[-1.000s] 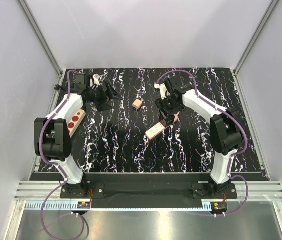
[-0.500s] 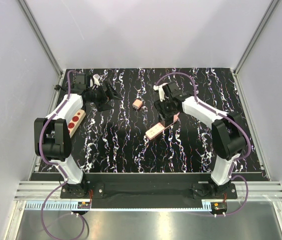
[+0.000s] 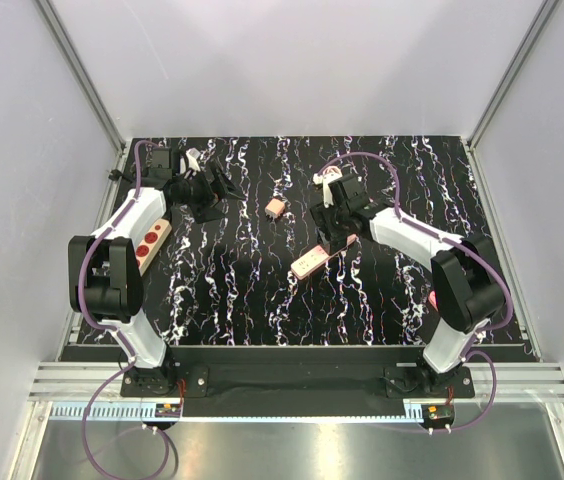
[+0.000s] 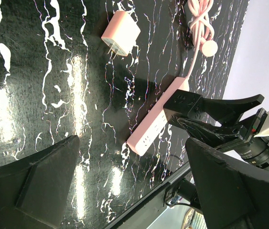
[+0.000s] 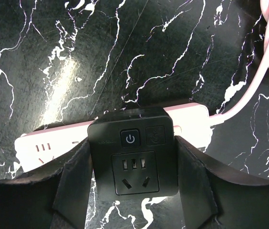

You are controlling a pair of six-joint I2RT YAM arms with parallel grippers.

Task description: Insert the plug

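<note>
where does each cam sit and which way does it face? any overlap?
Top: above and behind the bases, looking down on the table; left arm and right arm show whole.
Left wrist: angled across at plug and strip; its open left claw frames the bottom.
Right wrist: straight down on the adapter in the right claw, over the strip.
Shared: both wrists see the strip.

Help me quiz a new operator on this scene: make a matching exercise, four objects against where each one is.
Things:
1. plug
2. pink power strip
3. beige strip
4. black socket block

Places:
A. between the right gripper's fingers
B. at the table's left edge
C. lying alone, untouched
D. directly under the right gripper

Pairs: 1-C; 2-D; 3-B; 4-A
</note>
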